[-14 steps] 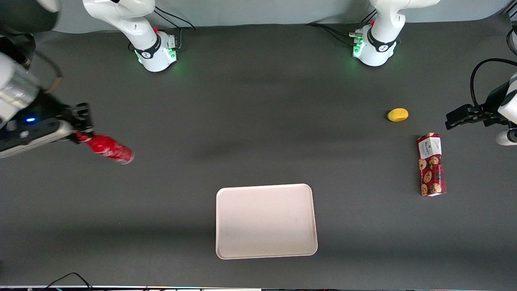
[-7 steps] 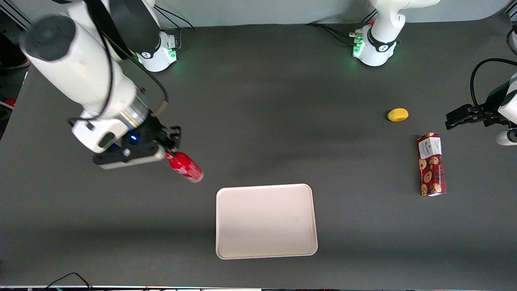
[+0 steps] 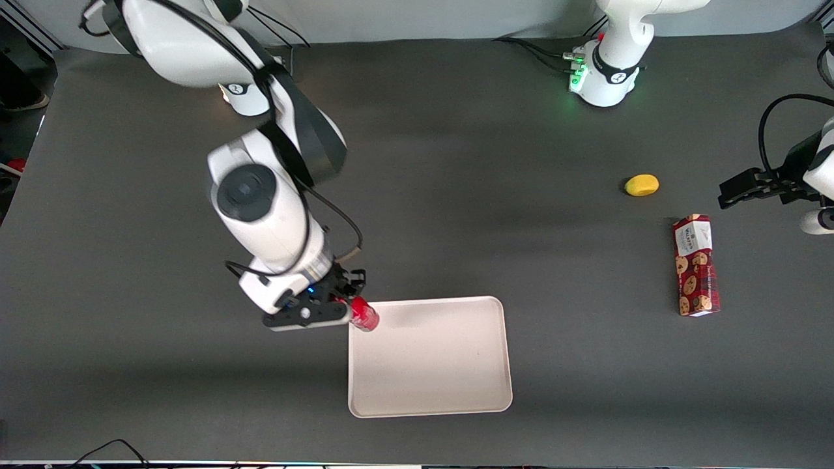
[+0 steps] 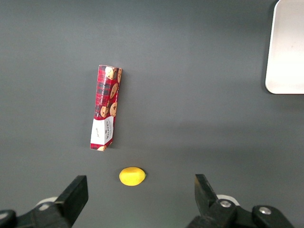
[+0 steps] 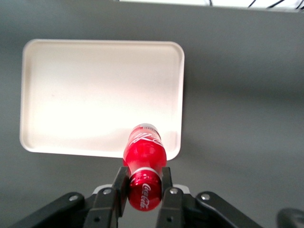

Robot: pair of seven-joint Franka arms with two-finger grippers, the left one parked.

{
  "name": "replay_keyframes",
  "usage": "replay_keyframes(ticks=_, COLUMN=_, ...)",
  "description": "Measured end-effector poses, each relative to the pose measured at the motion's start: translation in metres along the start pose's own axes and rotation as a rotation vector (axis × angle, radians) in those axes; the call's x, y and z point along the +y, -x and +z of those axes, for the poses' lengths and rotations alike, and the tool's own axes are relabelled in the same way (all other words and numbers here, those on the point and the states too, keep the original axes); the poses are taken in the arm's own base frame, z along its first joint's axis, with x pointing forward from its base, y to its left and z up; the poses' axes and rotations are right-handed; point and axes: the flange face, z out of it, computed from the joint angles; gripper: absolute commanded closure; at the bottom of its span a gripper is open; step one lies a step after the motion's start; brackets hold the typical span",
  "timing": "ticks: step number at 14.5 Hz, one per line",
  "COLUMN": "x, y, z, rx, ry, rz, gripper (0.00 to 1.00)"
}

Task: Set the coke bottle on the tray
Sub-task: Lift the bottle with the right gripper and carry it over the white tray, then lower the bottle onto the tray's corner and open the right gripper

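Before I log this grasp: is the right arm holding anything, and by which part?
Yes. The gripper, above the tray corner, is shut on the coke bottle, its jaws clamping the neck end just below the cap.

Red coke bottle [image 5: 144, 164] with white script lettering; pale pinkish-white tray [image 3: 430, 365]; black gripper [image 5: 141, 192].
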Motion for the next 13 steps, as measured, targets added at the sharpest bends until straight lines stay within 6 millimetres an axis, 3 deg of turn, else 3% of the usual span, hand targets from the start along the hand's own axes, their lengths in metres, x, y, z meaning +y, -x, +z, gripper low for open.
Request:
replay_keyframes(ticks=2, x=0.001, y=-0.003, z=0.031, rx=-0.016, ry=0.01, rz=0.004, gripper=1.0)
replay_keyframes(ticks=8, x=0.012, y=-0.013, z=0.037, rx=0.008, ry=0.023, rz=0.021, gripper=1.0)
replay_keyframes(ticks=12, x=0.008, y=-0.012, z=0.08, rx=-0.003, ry=0.027, rz=0.059, gripper=1.0)
replay_keyframes(ticks=13, x=0.003, y=-0.012, z=0.078, rx=0.012, ry=0.024, rz=0.063, gripper=1.0)
